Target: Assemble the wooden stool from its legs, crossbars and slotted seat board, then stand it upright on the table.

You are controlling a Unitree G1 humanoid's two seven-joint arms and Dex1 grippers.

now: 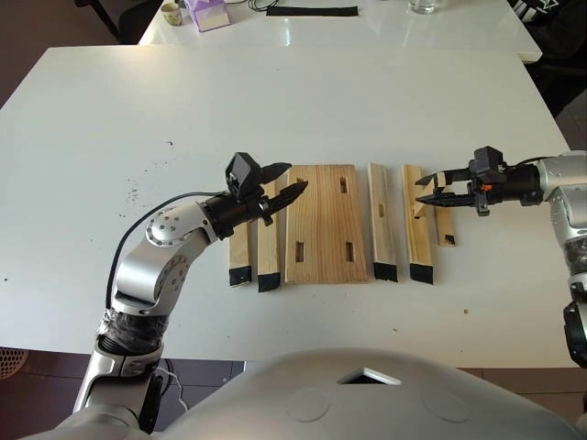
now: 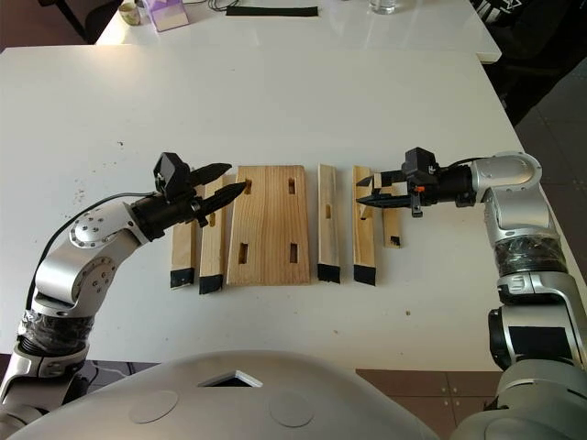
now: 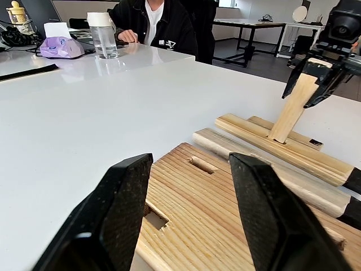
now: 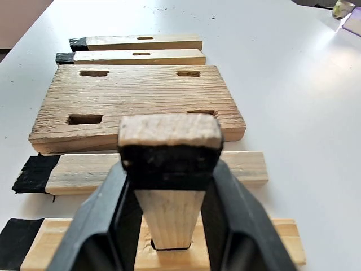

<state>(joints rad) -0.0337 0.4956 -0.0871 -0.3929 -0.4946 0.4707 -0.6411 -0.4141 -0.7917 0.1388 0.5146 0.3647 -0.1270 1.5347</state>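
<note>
Seat board (image 1: 319, 223) one; legs (image 1: 381, 220) four; crossbars (image 1: 447, 229) two, one gripped upright.

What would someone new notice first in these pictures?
The right gripper is shut on a short crossbar, stood on end with its foot in the slot of the rightmost leg. The slotted seat board lies flat in the middle, with two legs on each side. The left gripper hangs open above the board's left edge.

Well beyond the left pincer (image 1: 295, 176), past the white tabletop (image 1: 110, 119), a second white table (image 1: 440, 32) carries a purple box (image 1: 209, 13), a cup (image 1: 171, 13) and a black strip (image 1: 312, 11) above dark floor (image 1: 32, 32).
</note>
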